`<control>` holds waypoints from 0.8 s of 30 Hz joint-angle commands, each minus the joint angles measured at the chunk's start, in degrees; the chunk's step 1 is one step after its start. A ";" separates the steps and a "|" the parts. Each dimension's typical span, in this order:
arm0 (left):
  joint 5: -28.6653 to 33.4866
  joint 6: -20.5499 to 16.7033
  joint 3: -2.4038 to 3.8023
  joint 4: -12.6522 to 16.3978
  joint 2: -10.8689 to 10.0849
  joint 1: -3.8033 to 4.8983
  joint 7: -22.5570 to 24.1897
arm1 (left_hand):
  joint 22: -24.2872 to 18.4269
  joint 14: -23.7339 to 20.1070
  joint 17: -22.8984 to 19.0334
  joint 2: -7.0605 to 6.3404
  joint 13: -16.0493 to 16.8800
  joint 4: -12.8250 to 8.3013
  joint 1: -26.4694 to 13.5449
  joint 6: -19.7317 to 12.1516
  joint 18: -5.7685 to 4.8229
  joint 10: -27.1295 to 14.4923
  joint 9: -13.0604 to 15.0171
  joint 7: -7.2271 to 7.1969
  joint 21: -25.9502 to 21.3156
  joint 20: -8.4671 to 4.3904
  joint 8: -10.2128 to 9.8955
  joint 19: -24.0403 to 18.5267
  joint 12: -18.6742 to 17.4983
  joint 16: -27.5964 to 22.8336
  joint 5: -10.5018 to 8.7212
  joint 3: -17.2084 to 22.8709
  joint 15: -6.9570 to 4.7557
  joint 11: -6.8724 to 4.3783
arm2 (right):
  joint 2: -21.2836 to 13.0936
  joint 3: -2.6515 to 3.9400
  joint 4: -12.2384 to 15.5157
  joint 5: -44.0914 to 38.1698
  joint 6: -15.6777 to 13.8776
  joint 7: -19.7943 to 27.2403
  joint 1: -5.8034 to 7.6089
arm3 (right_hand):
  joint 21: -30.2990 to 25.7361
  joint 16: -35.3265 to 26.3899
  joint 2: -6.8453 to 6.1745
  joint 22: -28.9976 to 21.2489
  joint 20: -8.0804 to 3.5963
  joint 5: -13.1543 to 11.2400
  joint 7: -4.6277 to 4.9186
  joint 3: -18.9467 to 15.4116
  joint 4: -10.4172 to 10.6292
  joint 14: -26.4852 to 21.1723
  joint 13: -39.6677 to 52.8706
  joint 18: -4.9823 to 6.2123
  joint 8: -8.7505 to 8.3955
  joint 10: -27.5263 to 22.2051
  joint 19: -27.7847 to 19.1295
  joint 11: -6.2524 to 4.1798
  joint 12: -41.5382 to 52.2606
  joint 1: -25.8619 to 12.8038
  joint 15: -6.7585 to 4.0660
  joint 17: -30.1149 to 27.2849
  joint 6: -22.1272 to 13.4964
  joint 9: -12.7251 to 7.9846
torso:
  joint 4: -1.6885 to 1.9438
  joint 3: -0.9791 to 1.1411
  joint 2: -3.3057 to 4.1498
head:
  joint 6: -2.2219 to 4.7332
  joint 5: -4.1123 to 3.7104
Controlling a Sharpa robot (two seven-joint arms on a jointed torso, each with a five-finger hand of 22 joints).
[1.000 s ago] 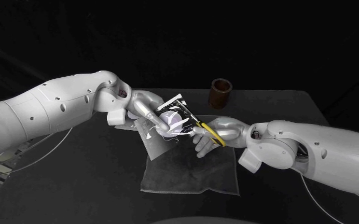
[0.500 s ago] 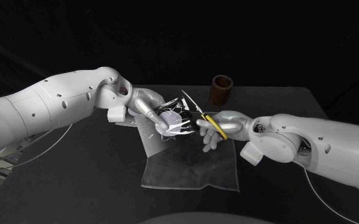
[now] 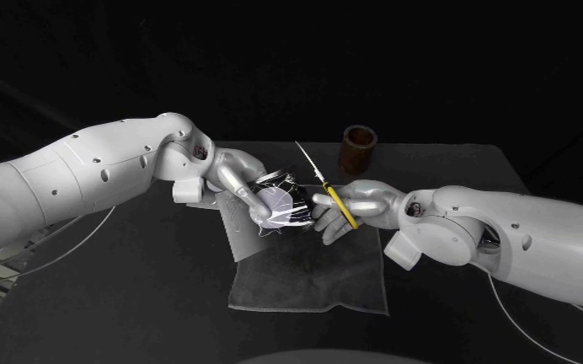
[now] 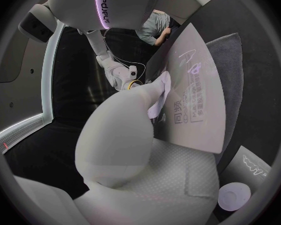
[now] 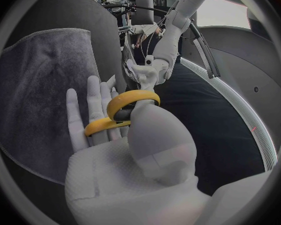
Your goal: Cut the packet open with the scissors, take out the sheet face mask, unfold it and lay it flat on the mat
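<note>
My left hand (image 3: 243,180) is clamped on the packet (image 3: 280,201), which I hold off the desk (image 3: 134,297) above the far edge of the grey mat (image 3: 310,280). My right hand (image 3: 360,204) grips the scissors (image 3: 326,185) by their yellow handles, just beside the packet. The blades look together and point up and away. A brown cup (image 3: 357,150) stands behind them.
</note>
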 commanded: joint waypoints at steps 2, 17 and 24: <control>-0.21 1.30 0.03 -0.01 0.10 0.03 -0.13 | 0.05 0.31 0.09 0.24 -0.01 -1.39 0.13 0.47 0.71 0.66 2.01 0.07 0.20 0.11 0.10 0.34 0.36 0.23 0.19 0.92 -0.18 -0.39 | -0.45 -0.05 0.81 -0.34 2.20 1.10 0.05 | -1.17 -2.46 -1.98 -0.64 0.82 -0.23 3.64 -1.57 -0.03 -4.52 -1.96 5.12 -2.62 -2.33 -1.92 1.27 -1.08 -0.64 2.87 -1.56 -1.51 -1.47 | 0.03 -0.06 0.01 | 0.09 -0.03; -0.32 1.10 0.03 -0.22 -0.14 0.03 -0.27 | 0.05 0.33 0.14 0.25 0.03 -1.41 0.05 0.47 0.70 0.68 2.07 0.06 0.22 0.10 0.10 0.35 0.37 0.25 0.19 0.93 -0.18 -0.39 | -5.66 -1.11 6.79 -0.30 5.90 -0.60 -2.11 | -2.97 -5.92 -8.90 -1.49 1.15 -0.23 4.66 6.47 0.44 -8.10 -6.07 4.26 -6.24 -4.53 -4.61 2.34 -0.57 -4.11 4.26 -5.56 -1.19 -5.28 | -0.11 0.05 -0.02 | 0.33 0.05; -0.72 1.13 0.04 -0.02 -0.23 0.03 -0.29 | 0.05 0.33 0.14 0.25 0.03 -1.41 0.05 0.47 0.70 0.68 2.07 0.06 0.22 0.10 0.10 0.35 0.37 0.25 0.19 0.93 -0.18 -0.39 | -6.00 -1.30 7.04 -0.08 7.13 -1.11 -2.88 | -3.03 -5.91 -9.34 -1.49 1.15 -0.24 4.50 7.71 0.42 -7.88 -6.41 4.29 -6.17 -4.15 -4.69 2.20 -0.23 -4.47 4.20 -5.94 -0.54 -5.51 | -0.04 0.04 0.00 | 0.24 0.12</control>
